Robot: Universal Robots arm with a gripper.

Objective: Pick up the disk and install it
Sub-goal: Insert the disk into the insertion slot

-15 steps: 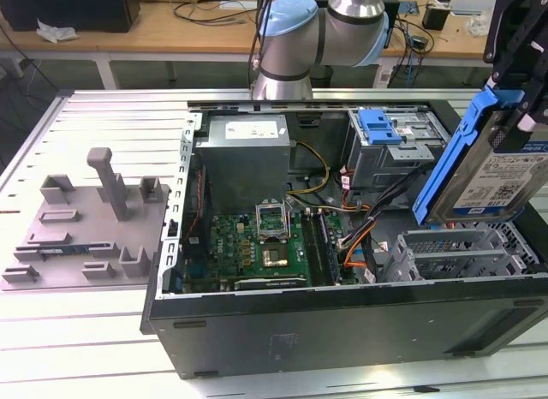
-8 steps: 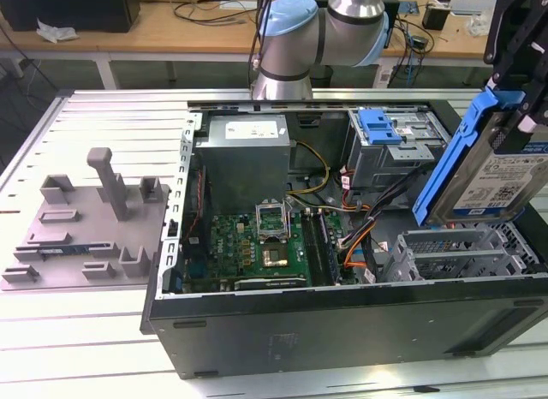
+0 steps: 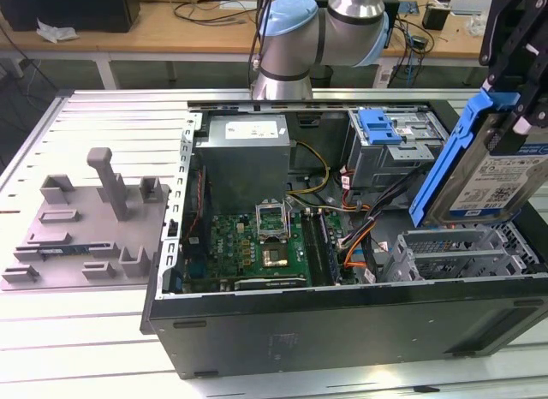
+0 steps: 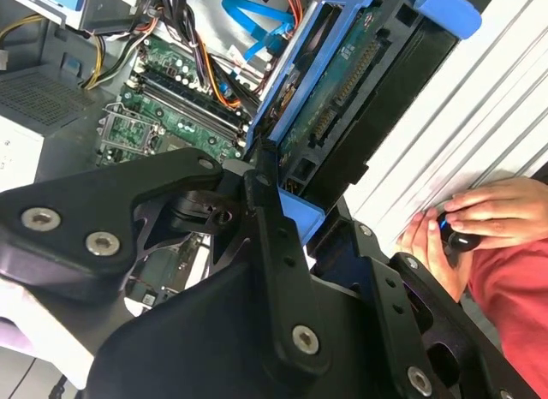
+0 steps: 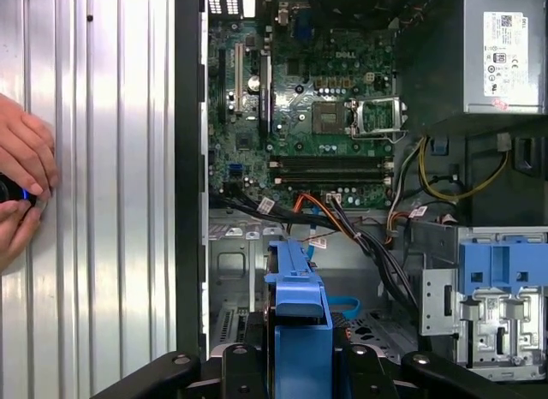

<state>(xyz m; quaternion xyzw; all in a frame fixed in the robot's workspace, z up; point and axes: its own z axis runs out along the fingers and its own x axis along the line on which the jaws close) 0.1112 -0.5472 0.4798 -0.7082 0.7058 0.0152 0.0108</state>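
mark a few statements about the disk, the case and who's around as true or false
1. The disk is clamped in the jaws above the open computer case. True.
2. The disk lies flat on the grey fixture plate. False: it is held tilted, in the air.
3. A blue bracket sits on the drive cage. True.
4. Nobody is near the table. False: a hand is at the table beside the case.

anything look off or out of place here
Nothing damaged or spilled. The disk hangs tilted in the gripper above the open case, not seated. A person's hands rest on the table beside the case, close to the work.
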